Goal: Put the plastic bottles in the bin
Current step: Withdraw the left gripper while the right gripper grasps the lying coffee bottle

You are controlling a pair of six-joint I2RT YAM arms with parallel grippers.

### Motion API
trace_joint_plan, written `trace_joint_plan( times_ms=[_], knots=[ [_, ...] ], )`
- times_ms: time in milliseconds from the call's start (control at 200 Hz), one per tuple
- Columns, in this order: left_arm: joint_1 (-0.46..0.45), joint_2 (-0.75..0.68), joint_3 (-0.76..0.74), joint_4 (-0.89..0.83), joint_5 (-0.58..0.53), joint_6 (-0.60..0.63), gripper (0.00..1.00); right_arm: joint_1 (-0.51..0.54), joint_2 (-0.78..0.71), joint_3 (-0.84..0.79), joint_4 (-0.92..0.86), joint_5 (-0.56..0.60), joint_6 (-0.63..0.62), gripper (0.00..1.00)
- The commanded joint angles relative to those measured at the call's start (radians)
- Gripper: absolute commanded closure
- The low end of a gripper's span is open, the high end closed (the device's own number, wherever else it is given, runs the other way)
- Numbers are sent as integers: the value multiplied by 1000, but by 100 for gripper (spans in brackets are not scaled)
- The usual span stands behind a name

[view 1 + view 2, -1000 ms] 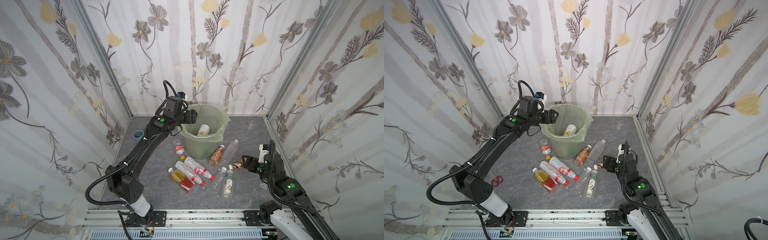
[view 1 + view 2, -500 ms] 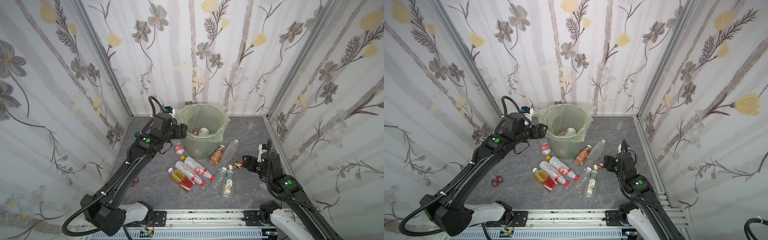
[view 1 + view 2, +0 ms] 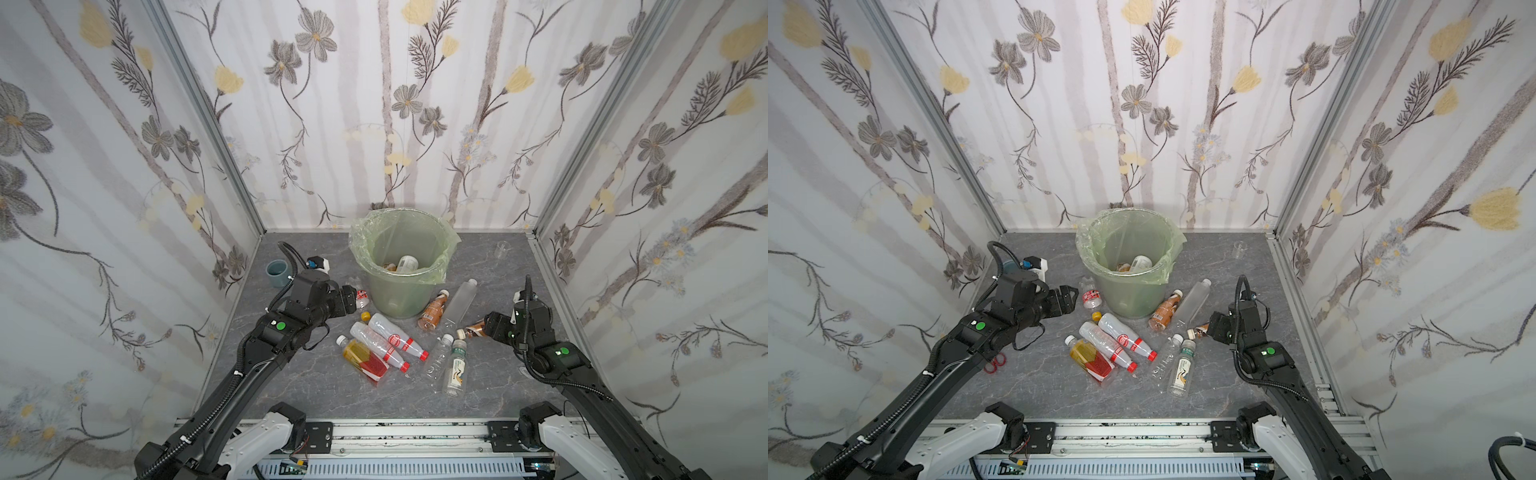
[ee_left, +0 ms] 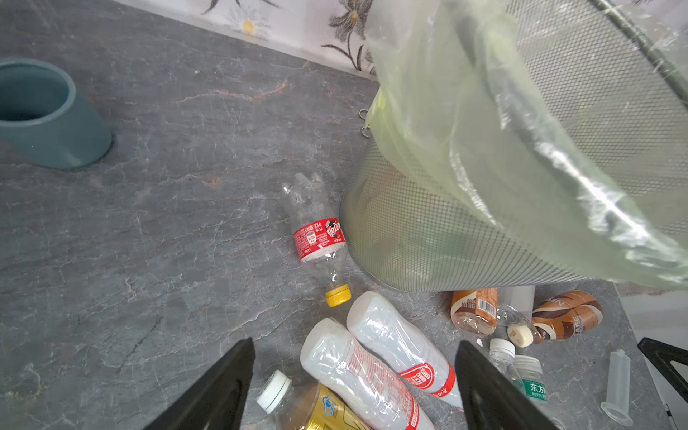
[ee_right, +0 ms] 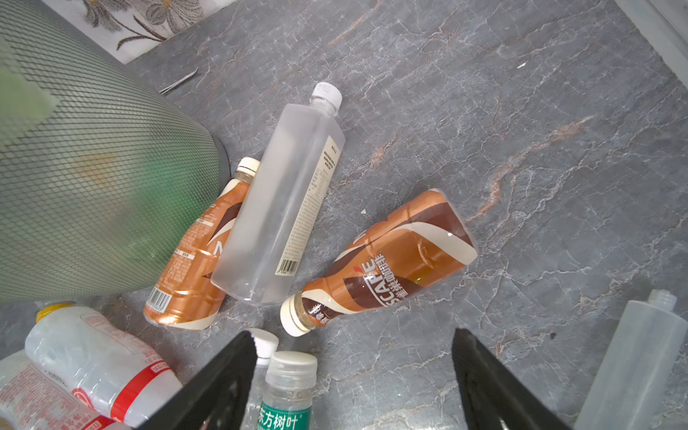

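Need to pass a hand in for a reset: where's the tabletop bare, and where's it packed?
Bare: the front strip between the bottle pile and the front rail; the back right corner between the bin and the beaker; the patch beside the blue-grey cup. Crowded: directly in front of the bin, where the pile lies packed.

Bin (image 3: pixel 395 295) contents: wall and rim hide most; bottle count inside not readable in both top views. Red scissors (image 3: pixel 994 362) half under left arm (image 3: pixel 967 334). Blue-grey cup (image 4: pixel 44 119) cut by frame edge, left wrist view. Frosted syringe barrel (image 5: pixel 633 368) likewise, right wrist view. Brown coffee bottle (image 3: pixel 475 331): base behind right gripper (image 3: pixel 490 327).
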Motion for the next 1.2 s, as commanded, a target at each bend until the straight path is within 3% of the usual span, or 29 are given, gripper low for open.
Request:
trace_joint_plan(
  times_ms=[0, 415, 900, 1199],
  knots=[
    [1, -28, -38, 16, -18, -57, 14, -23, 23, -24, 72, -8, 31, 16],
    [1, -95, -144, 18, -10, -91, 13, -129, 159, -75, 211, -122, 49, 18],
    [2, -129, -209, 25, -17, -73, 12, -151, 385, -47, 353, -150, 113, 22],
    [12, -137, -213, 33, -10, -44, 11, -151, 475, -1, 351, -117, 122, 25]
  ],
)
